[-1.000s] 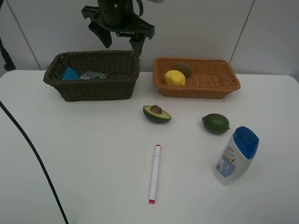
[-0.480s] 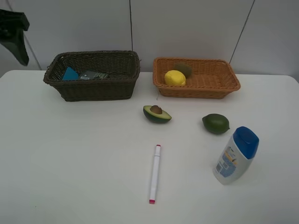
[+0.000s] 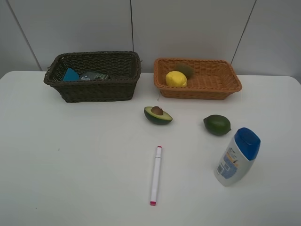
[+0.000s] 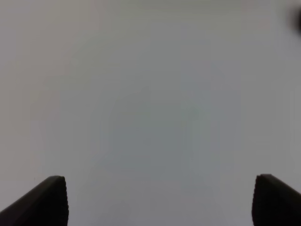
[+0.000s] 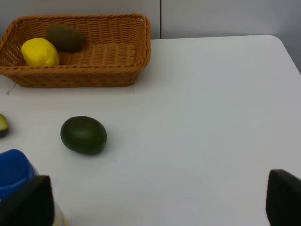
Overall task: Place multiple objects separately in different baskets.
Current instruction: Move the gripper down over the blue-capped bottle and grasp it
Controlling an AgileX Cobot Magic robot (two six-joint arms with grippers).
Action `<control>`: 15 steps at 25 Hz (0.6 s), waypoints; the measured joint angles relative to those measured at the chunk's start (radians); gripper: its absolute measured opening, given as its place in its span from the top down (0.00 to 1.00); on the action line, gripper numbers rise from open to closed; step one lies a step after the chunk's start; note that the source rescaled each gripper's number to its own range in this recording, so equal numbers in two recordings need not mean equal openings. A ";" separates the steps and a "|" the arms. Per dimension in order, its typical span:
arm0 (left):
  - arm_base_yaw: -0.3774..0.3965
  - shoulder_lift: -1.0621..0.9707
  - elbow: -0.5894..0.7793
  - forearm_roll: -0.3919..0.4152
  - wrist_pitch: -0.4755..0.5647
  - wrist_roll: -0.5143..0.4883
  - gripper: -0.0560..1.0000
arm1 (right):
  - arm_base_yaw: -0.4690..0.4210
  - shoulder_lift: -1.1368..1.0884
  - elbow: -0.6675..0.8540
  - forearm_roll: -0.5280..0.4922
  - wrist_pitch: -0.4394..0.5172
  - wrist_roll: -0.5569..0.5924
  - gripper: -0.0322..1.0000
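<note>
The dark brown basket [image 3: 94, 89] holds a dark block [image 3: 94, 75] and a blue-topped item. The orange-tan basket [image 3: 202, 89] holds the lemon [image 3: 176, 78] and kiwi [image 3: 185, 69], also in the right wrist view [image 5: 40, 52] [image 5: 65, 37]. The halved avocado [image 3: 157, 114], green round fruit [image 3: 217, 125], marker [image 3: 155, 174] and blue-capped bottle [image 3: 237, 157] lie on the table. Neither gripper shows in the high view. My left gripper [image 4: 160, 200] is open over blank grey surface. My right gripper [image 5: 160, 200] is open, with the green fruit [image 5: 83, 135] and bottle cap [image 5: 16, 172] before it.
The white table [image 3: 70, 165] spans the view, with a grey panelled wall behind. The table's right corner shows in the right wrist view [image 5: 282, 47]. The pump bottle is not clearly visible.
The left arm, above the dark basket a second ago, swung to the far left and has now left the high view. The objects have not moved.
</note>
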 joint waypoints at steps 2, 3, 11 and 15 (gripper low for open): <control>0.000 -0.151 0.050 -0.026 0.000 0.048 0.00 | 0.000 0.000 0.000 0.000 0.000 0.000 0.01; 0.000 -0.203 0.067 -0.031 0.000 0.071 0.00 | 0.000 0.000 0.000 0.000 0.000 0.000 0.01; 0.000 -0.527 0.204 -0.091 -0.025 0.219 0.00 | 0.000 0.000 0.000 0.000 0.000 0.000 0.01; 0.000 -0.594 0.272 -0.137 -0.085 0.264 0.00 | 0.000 0.000 0.000 0.000 0.000 0.000 0.01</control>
